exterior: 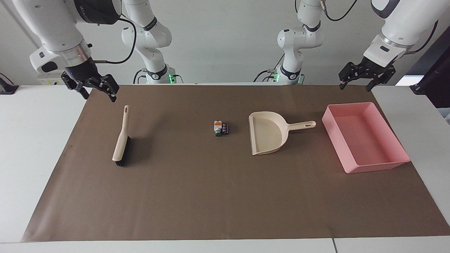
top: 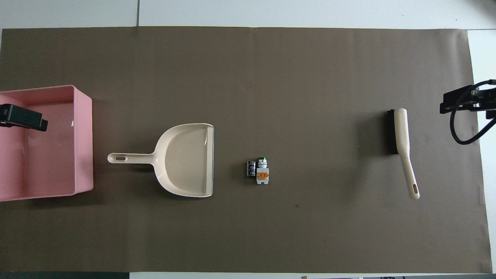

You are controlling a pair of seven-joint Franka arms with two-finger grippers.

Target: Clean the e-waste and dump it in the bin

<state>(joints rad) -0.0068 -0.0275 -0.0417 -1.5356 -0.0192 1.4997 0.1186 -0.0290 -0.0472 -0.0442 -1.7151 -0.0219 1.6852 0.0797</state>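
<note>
One brush [exterior: 121, 138], one dustpan [exterior: 267, 133], one pink bin [exterior: 365, 137] at the left arm's end; e-waste [exterior: 220, 128] lies mid-mat beside the dustpan. Left gripper [exterior: 365, 75] and right gripper [exterior: 92, 86] hang released, empty.

E-waste [exterior: 220, 128] between dustpan [exterior: 266, 133] and brush [exterior: 121, 140]
</note>
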